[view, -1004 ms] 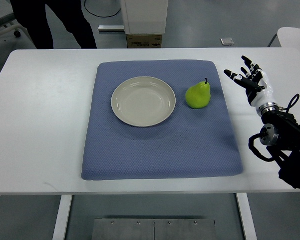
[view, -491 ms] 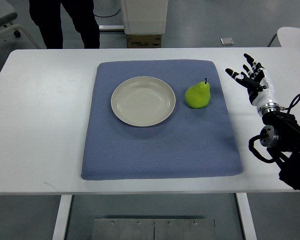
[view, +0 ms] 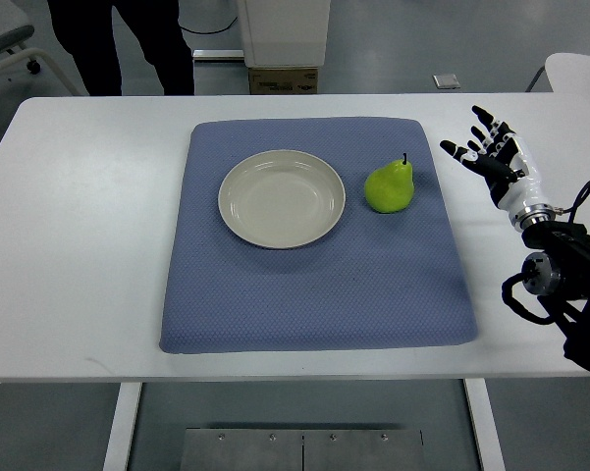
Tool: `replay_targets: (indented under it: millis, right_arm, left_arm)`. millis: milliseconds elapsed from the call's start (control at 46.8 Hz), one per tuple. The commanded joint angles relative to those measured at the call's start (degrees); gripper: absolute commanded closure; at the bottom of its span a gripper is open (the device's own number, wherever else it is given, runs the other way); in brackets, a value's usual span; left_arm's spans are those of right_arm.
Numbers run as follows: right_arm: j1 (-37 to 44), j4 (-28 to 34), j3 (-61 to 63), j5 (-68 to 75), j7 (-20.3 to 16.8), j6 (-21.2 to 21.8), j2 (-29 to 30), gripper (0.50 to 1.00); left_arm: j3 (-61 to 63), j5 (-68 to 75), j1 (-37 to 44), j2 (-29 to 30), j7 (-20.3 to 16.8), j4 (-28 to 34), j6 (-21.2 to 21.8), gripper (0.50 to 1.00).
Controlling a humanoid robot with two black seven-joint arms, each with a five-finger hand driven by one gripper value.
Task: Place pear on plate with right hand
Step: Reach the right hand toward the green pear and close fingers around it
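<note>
1. Table (view: 88, 245) — white, smooth, matte top with rounded corners; spans nearly the full width of the scene.
2. Mat (view: 314, 285) — blue-grey fabric, fine dimpled weave, roughly square with soft rounded corners and a padded edge; laid flat at the table's centre.
3. Plate (view: 282, 198) — round, shallow, off-white, glossy like glazed ceramic, with a raised rim; set on the far-left part of the mat. Holds nothing.
4. Pear (view: 390, 186) — bright yellow-green, smooth waxy skin, bulbous base narrowing to a neck with a short dark stem pointing far; upright on the mat, just right of the plate and apart from its rim. Touched by no hand.
5. Right hand (view: 493, 155) — black jointed fingers (view: 482, 113) with white bands at the joints, white palm shell, metallic wrist collar; raised over the bare table right of the mat's far-right corner, well clear of the pear. Fingers spread and released, grasping nothing.
6. Right forearm (view: 560, 285) — black housings with looped cabling; enters from the right edge, near side.
7. Person's legs (view: 118, 44) — dark trousers, on the floor beyond the table's far-left edge.
8. White cabinet (view: 283, 29) with a cardboard box (view: 283, 80) below it — beyond the far edge, centre.
</note>
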Motion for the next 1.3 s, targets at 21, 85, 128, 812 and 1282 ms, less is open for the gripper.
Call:
replay_targets:
  millis: [21, 85, 128, 812, 1282]
  right_arm:
    - [0.5, 0.2, -3.4, -0.1, 3.0, 0.2, -0.3, 0.500]
    - [0.7, 0.2, -5.4, -0.4, 4.9, 0.2, -0.4, 0.500]
    - [1.0, 0.2, -6.6, -0.5, 6.2, 0.2, -0.5, 0.500]
    - [3.9, 0.2, -19.1, -0.8, 6.4, -0.6, 0.0, 0.500]
    - [4.6, 0.0, -21.5, -2.5, 6.4, -1.6, 1.5, 0.502]
  left_arm:
    - [0.0, 0.0, 0.0, 0.0, -0.1, 0.0, 0.0, 0.500]
    - [0.0, 0.0, 0.0, 0.0, -0.1, 0.0, 0.0, 0.500]
    - [0.0, 0.0, 0.0, 0.0, 0.0, 0.0, 0.1, 0.500]
    - [0.0, 0.0, 0.0, 0.0, 0.0, 0.0, 0.0, 0.500]
    - [0.0, 0.0, 0.0, 0.0, -0.1, 0.0, 0.0, 0.500]
